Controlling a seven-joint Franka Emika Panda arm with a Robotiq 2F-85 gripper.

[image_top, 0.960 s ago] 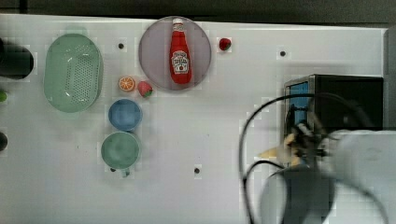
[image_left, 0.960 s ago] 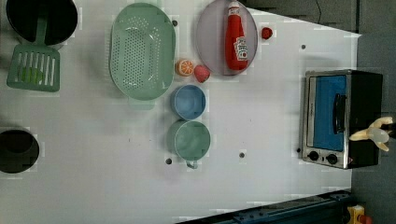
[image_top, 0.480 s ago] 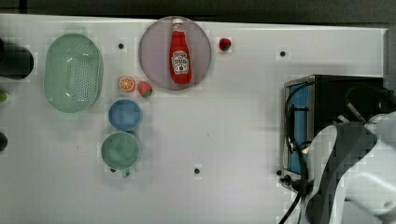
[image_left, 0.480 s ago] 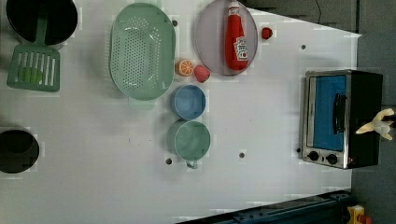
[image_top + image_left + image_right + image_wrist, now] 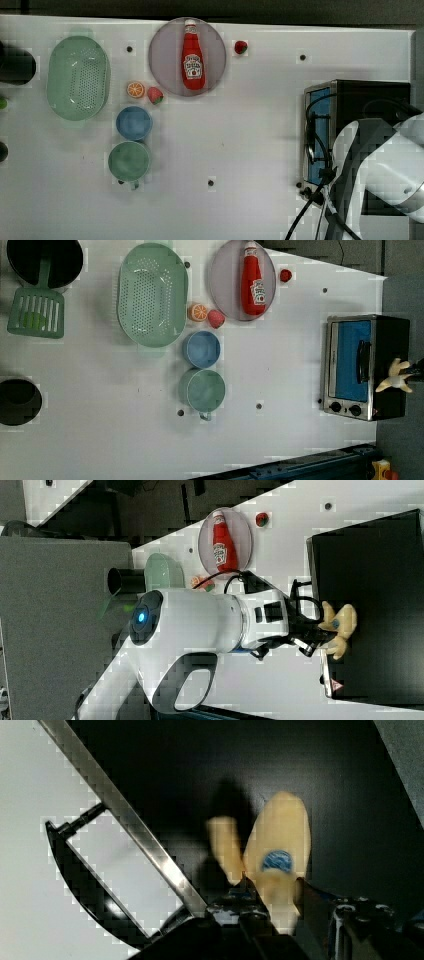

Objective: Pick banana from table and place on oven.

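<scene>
Since a second ago the arm has swung across from the oven's front edge to further over the oven, and the banana (image 5: 338, 625) has gone with it toward the oven's back edge. It is a pale yellow-tan bunch with a blue sticker, now over the black top of the oven (image 5: 370, 600); the left view puts it at the far right side of the oven top (image 5: 395, 381). Whether it rests on the top or hangs just above it, cannot tell. The wrist view has it right at the gripper (image 5: 272, 897), between the dark fingers (image 5: 312, 907). Whether they still pinch it or have let go, cannot tell.

The oven stands at the right end of the table (image 5: 250, 150) in the top view, blue glass door facing the table's middle.

Well apart, toward the top view's upper edge: a round plate (image 5: 165, 60) with a ketchup bottle (image 5: 193, 62) lying on it, and a strawberry (image 5: 241, 47) just beside the plate. An orange slice (image 5: 135, 90) and a second strawberry (image 5: 155, 95) lie by the plate's lower left. A green colander (image 5: 78, 77) is further left, with a blue bowl (image 5: 134, 123) and a green cup (image 5: 129, 161) below.
</scene>
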